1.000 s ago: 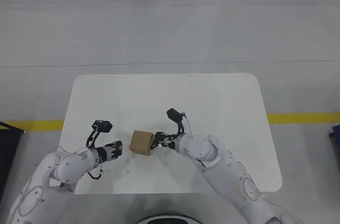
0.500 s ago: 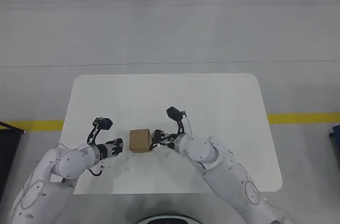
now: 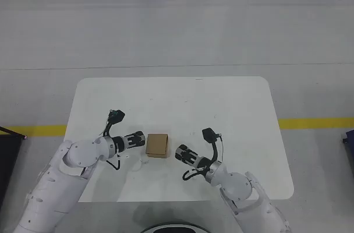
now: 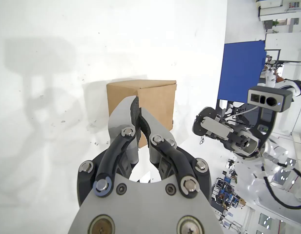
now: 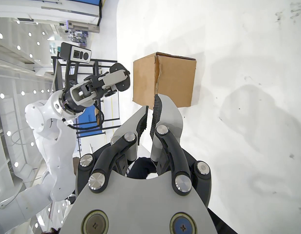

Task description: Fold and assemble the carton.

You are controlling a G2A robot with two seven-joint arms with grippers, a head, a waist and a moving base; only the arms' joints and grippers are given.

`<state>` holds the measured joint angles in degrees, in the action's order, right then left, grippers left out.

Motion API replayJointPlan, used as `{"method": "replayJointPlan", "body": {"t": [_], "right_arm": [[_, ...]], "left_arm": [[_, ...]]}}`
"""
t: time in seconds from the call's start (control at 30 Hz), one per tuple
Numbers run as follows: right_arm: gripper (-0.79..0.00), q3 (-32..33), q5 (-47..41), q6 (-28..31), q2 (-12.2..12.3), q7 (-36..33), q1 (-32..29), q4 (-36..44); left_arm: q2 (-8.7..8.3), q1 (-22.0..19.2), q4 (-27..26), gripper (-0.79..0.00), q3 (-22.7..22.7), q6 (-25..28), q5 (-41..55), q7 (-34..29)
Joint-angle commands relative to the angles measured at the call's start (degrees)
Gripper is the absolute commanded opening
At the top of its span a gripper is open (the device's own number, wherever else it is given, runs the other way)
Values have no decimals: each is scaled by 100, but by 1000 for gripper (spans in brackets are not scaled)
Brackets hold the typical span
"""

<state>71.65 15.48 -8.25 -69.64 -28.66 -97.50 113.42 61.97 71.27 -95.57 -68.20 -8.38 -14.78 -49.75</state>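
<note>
From above, the carton (image 3: 157,145) stands closed on the white table (image 3: 223,105), in the near middle part. It is a small box of thin brown cardboard. I judge it light and rather stiff at the edges, but the walls will dent under a hard squeeze, and it may slide on the smooth table. The best hold is on two opposite side walls, close to the corners. The left gripper (image 3: 142,140) is just beside its left wall. The right gripper (image 3: 179,154) is to its right and a little nearer, apart from it.

In the left wrist view the left gripper (image 4: 138,109) has its fingers pressed together with nothing between them. Whether the tips touch the carton (image 4: 156,103) I cannot tell.

In the right wrist view the right gripper (image 5: 151,103) is also closed and empty, short of the carton (image 5: 174,81), whose upright seam (image 5: 157,74) gapes a little.
</note>
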Motion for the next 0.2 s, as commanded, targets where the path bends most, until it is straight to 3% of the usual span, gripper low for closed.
{"method": "replayJointPlan", "body": {"t": [0.0,0.1,0.13,0.17], "right_arm": [[-785,105,24,153,28,-32,-185,103],[-785,118,98,241,45,-70,-192,125],[-785,116,74,281,45,-85,-140,88],[-785,114,12,329,44,-108,-74,36]], "left_arm": [[-36,58,-22,-785,-192,8,-138,148],[-111,274,-158,-785,-728,83,-52,324],[-142,382,-241,-751,-946,135,-14,365],[-172,501,-352,-594,-1176,231,39,411]]}}
